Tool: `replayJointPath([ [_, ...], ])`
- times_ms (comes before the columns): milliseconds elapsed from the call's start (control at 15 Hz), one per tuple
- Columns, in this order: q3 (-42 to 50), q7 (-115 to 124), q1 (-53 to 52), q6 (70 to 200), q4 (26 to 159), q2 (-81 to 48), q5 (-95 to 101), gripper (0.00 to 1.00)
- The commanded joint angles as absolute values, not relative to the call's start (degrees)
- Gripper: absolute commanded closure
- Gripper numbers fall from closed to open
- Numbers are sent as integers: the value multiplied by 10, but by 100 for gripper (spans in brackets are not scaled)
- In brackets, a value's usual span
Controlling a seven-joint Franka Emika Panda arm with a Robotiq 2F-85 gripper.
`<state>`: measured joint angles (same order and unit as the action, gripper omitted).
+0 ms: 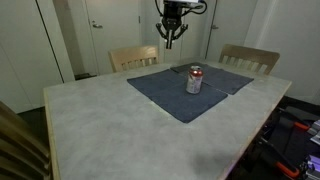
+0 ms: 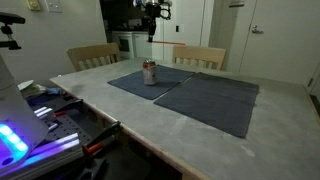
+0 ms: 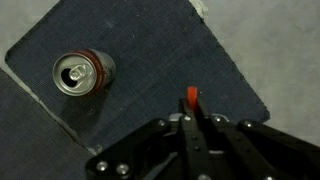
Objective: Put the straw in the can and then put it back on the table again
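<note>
Silver-grey can [image 3: 83,72] with red rim; red-orange straw [image 3: 191,97]; dark blue-grey mat [image 3: 150,60]; pale grey-white marbled table [image 1: 100,115]; black gripper [image 3: 188,124]; light wooden chairs [image 1: 133,57].

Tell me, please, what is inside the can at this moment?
Nothing sticks out of the can: in the wrist view its opening is just dark, so any liquid is hidden. The straw is clamped in the gripper, away from the can.

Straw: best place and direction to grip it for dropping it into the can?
Grip the straw near one end, coming from above, as the gripper has it now. It is thin and sticks out sideways, so the long free part must be turned down to enter the small mouth of the upright can. A mid-length grip would likely stop insertion early.
</note>
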<state>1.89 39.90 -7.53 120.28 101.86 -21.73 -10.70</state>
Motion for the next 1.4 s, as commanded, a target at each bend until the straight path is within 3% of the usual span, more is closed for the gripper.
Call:
replayJointPath([
  [0,21,469,-58,1187,1002,-210,-146,98],
  [467,23,557,-5,1208,1032,-167,-261,98],
  [533,24,554,-18,1202,1003,-195,-221,91],
  [800,25,555,-4,1202,1011,-181,-247,91],
  [867,26,576,-6,1198,1010,-184,-249,98],
  [1333,38,829,-15,1217,1033,-157,-243,98],
])
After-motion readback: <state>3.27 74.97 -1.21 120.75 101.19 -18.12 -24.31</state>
